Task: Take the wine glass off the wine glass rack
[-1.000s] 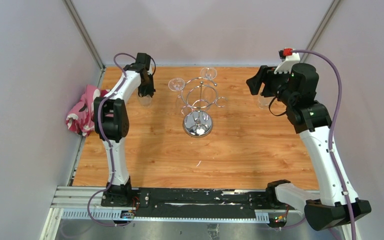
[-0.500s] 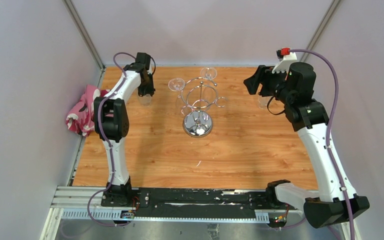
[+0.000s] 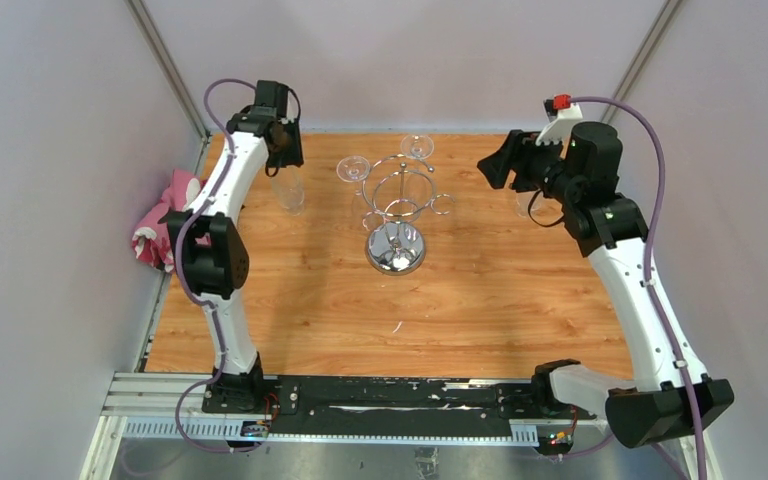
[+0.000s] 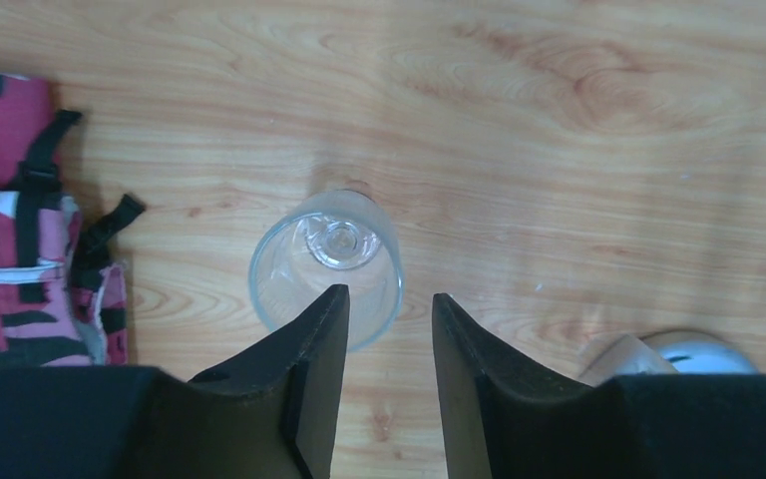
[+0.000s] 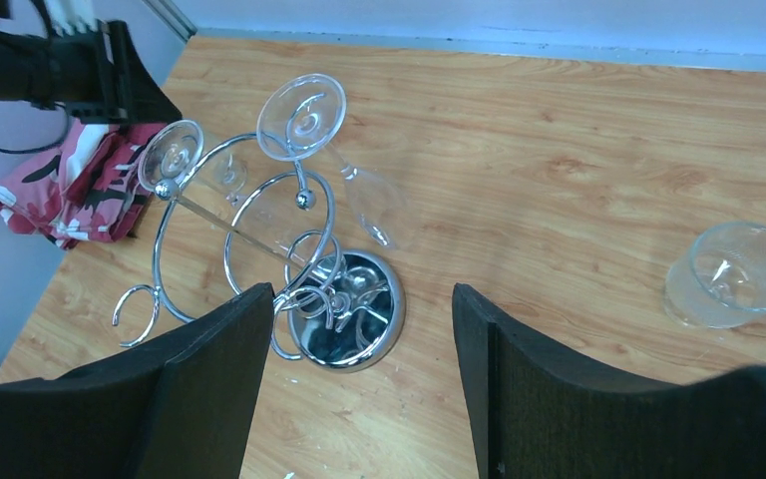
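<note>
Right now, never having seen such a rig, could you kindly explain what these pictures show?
Two robot arms are bolted at a table's near edge. One picture looks down from above and behind them; the other two come from a camera on each wrist. In the middle stands a chrome rack with two glasses hanging upside down. Two more glasses rest on the table: one below the left fingers, one at the right. A pink cloth lies at the left edge. Both the left and the right fingers are open and hold nothing.

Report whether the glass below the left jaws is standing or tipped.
Standing. The left wrist view looks straight down on the wine glass, round rim ringing its centre; overhead it rises upright from the table.
</note>
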You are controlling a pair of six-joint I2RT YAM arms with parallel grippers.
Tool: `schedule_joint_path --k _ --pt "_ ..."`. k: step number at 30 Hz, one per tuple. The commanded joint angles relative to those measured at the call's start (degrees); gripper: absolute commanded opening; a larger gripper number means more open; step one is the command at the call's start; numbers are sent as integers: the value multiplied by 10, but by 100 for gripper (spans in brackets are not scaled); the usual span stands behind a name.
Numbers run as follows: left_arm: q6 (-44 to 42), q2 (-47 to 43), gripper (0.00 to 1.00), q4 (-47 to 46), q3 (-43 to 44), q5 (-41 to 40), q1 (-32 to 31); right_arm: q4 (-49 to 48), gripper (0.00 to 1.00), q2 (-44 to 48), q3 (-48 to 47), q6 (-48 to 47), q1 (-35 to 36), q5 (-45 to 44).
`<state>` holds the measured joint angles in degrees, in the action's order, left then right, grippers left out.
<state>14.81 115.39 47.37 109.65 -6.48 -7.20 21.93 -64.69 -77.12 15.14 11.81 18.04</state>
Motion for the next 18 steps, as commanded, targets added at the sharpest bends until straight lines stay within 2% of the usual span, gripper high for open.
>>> schedule_joint_path --k 1,4,6,13,15,18 --pt "4 -93 42 8 31 -2 3 -25 71 -22 13 21 -9 39" --pt "8 -157 42 -10 20 29 1 -46 71 -47 12 33 -11 61" --pt "18 -217 42 -57 -22 58 -5 -60 71 -73 2 47 -14 83" --pt "79 -491 43 -378 -325 197 -70 -143 70 -173 -36 111 -15 160" --pt "94 -536 44 -432 -394 218 -86 -181 68 -205 -43 138 -16 188" --pt "98 -573 44 -453 -435 231 -103 -255 67 -247 -53 179 -16 222"
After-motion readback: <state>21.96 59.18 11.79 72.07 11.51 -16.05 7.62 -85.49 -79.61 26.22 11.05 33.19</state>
